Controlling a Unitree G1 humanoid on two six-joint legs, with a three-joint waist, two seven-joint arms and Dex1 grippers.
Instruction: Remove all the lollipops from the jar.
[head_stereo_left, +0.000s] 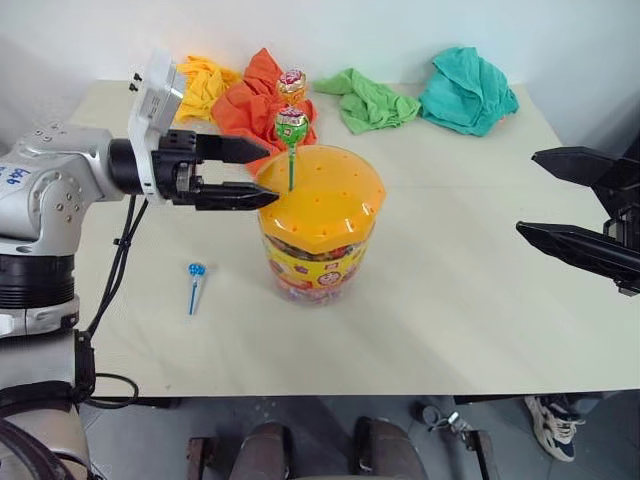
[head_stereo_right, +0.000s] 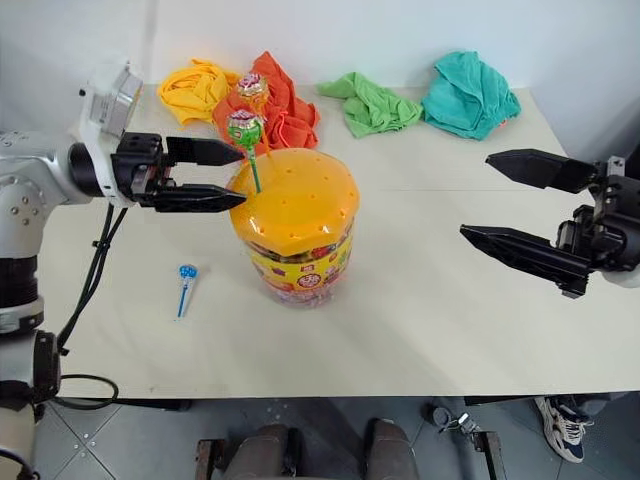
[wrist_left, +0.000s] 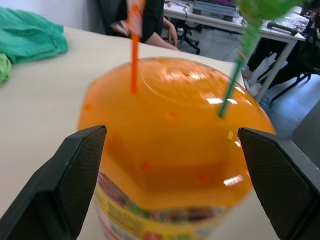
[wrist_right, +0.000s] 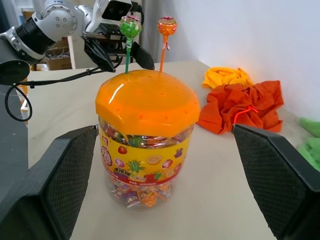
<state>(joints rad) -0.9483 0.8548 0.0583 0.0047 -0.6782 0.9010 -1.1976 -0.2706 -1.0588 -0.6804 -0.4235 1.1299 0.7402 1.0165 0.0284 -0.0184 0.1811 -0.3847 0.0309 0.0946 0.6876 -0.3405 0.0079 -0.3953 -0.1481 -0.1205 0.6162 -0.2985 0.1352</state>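
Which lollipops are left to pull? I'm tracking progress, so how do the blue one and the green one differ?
The blue lollipop lies flat on the table, beside the jar; the green lollipop stands upright, its stick stuck in a hole in the jar's lid. Blue's stick is blue, green's is green. Both are small wrapped sweets on thin sticks.

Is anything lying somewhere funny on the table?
Yes. The blue lollipop lies flat on the table, left of the jar, while the green lollipop and orange lollipop stand upright in the holes of its orange lid. Nothing looks spilled or broken.
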